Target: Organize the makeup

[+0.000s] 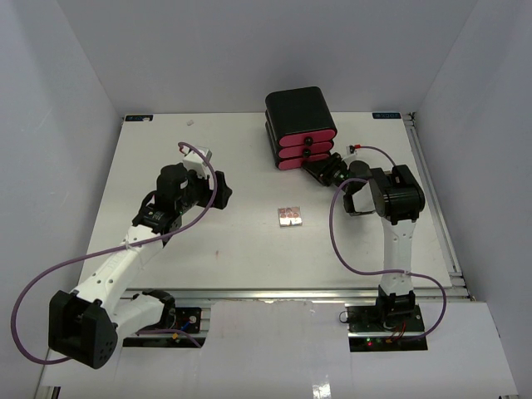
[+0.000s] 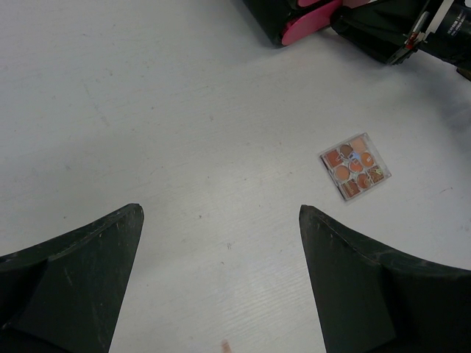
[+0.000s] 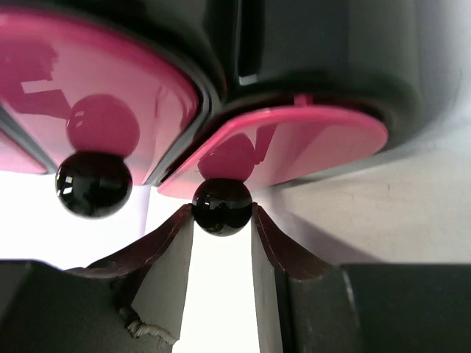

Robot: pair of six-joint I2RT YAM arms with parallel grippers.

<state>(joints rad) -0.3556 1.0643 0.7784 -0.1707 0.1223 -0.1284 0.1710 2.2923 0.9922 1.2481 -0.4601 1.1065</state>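
A square palette (image 1: 289,216) with pink and orange pans lies flat on the white table (image 1: 208,241), alone near the middle; in the left wrist view the palette (image 2: 355,167) is ahead and to the right. My left gripper (image 1: 218,189) hovers over bare table left of it, its jaws wide open (image 2: 221,213) with nothing between them. My right gripper (image 1: 326,170) is at the front of the black box (image 1: 299,125) with pink drawers. Its fingertips (image 3: 221,213) are shut on the round black knob (image 3: 221,207) of the bottom pink drawer (image 3: 309,140). No other makeup shows.
The drawer above has its own black knob (image 3: 94,184) just beside the held one. The box stands at the back of the table, right of centre. White walls close in the table on three sides, and a metal rail (image 1: 436,208) runs along the right edge.
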